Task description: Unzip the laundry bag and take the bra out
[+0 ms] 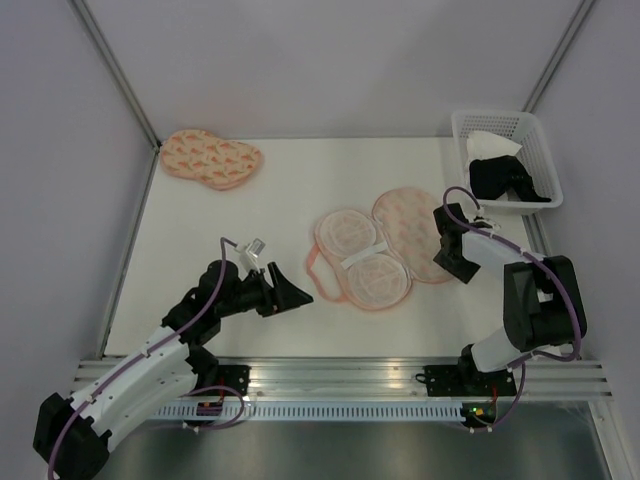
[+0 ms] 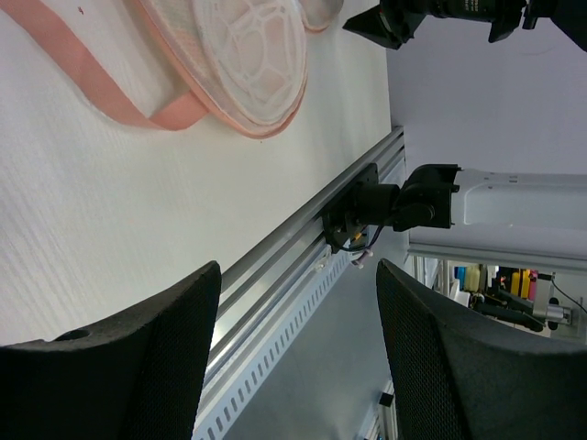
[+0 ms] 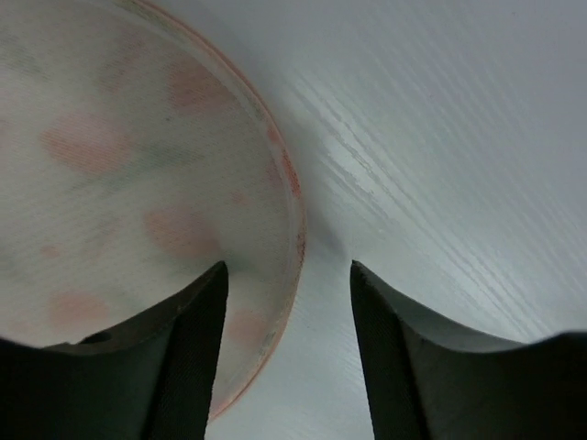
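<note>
The laundry bag (image 1: 408, 228) lies unzipped and spread open at the table's middle right, with two pale mesh lobes (image 1: 362, 255) facing up and a pink strap loop at its left. The black bra (image 1: 503, 178) lies in the white basket (image 1: 538, 140) at the back right, beside a white cloth (image 1: 492, 144). My left gripper (image 1: 292, 293) is open and empty, left of the bag and apart from it. In the left wrist view (image 2: 298, 357) a mesh lobe (image 2: 249, 57) shows ahead. My right gripper (image 1: 451, 260) is open at the bag's right edge. In the right wrist view (image 3: 289, 353) it hovers over the bag's printed rim (image 3: 138, 183).
A second, closed peach printed pouch (image 1: 211, 159) lies at the back left. A metal rail (image 1: 340, 378) runs along the table's near edge. Grey walls enclose the table on three sides.
</note>
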Robot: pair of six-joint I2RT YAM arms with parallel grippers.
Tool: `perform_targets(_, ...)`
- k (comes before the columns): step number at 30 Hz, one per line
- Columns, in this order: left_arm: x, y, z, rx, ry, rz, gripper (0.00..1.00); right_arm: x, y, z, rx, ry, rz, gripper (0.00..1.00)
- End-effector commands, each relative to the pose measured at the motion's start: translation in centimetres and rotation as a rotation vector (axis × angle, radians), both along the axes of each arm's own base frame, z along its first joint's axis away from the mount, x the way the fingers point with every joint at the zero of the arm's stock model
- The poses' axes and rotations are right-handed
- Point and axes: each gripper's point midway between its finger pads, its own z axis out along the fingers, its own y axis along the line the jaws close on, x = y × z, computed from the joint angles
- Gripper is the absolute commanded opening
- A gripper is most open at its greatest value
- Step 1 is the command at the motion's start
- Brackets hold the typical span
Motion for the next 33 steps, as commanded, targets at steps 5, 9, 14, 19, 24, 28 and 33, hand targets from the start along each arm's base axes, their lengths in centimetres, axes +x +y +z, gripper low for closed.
perform_targets(5, -0.3, 0.4, -0.8, 0.010, 0.045, 0.023, 0.73, 0.9, 1.3, -1.6, 0.086, -0.097, -0.039, 0.29)
perform_targets(9, -0.4, 0.5, -0.9, 0.013, 0.048, 0.022, 0.73, 2.1, 3.4, -2.0, 0.182, -0.133, 0.064, 0.00)
perform_targets(14, -0.4, 0.6, 0.0, -0.009, 0.025, 0.035, 0.72, 3.5, 5.3, 1.3, 0.166, -0.284, 0.238, 0.00)
perform_targets(19, 0.1, 1.2, 1.3, -0.018, -0.019, 0.085, 0.72, 5.0, 10.5, 8.3, 0.070, -0.493, 0.549, 0.01)
perform_targets(24, 0.5, 2.0, 2.2, -0.006, -0.025, 0.140, 0.72, 4.4, 17.3, 12.0, 0.001, -0.593, 0.884, 0.00)
perform_targets(28, 0.8, 3.9, 3.7, -0.011, -0.062, 0.250, 0.72, 1.6, 24.6, 12.1, -0.035, -0.584, 1.225, 0.02)
perform_targets(33, 0.6, 8.1, 6.9, -0.059, -0.154, 0.455, 0.73, -3.2, 32.0, 9.9, -0.014, -0.539, 1.562, 0.04)
